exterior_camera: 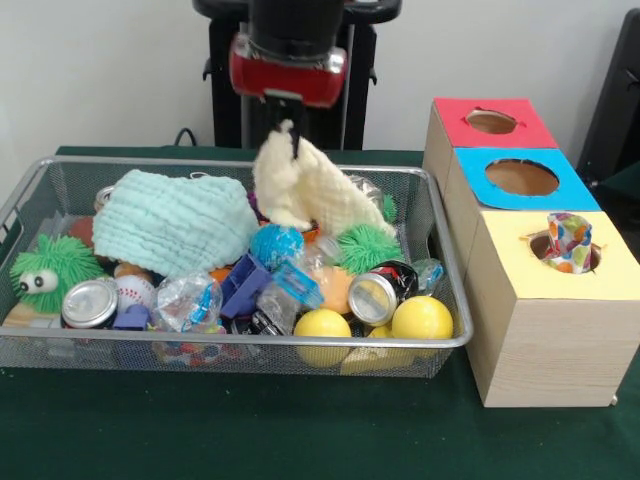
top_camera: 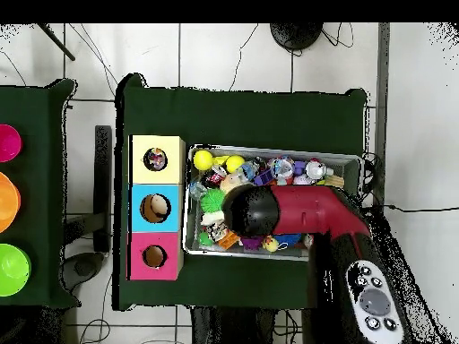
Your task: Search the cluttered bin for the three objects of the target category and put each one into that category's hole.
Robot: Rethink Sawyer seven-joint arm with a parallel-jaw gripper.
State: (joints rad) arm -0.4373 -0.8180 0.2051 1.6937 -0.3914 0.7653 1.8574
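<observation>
The silver wire-mesh bin (exterior_camera: 200, 163) is full of clutter; in the overhead view (top_camera: 296, 152) my arm covers its middle. My gripper (exterior_camera: 288, 132) is shut on the cream-yellow waffle cloth (exterior_camera: 305, 195) and holds it up over the bin's back middle. One polka-dot cloth (exterior_camera: 568, 240) sticks up out of the hole of the yellow-topped box (exterior_camera: 545, 290); it also shows in the overhead view (top_camera: 156, 160). The mint-green waffle cloth (exterior_camera: 170, 220) lies in the bin's left half. I see no other polka-dot cloth clearly in the bin.
The blue-topped box (exterior_camera: 520, 178) and the red-topped box (exterior_camera: 492, 122) stand behind the yellow one. The bin holds a green fuzzy toy with eyes (exterior_camera: 45, 272), two yellow balls (exterior_camera: 421, 318), cans (exterior_camera: 90, 303), a blue ball (exterior_camera: 275, 243) and wrappers.
</observation>
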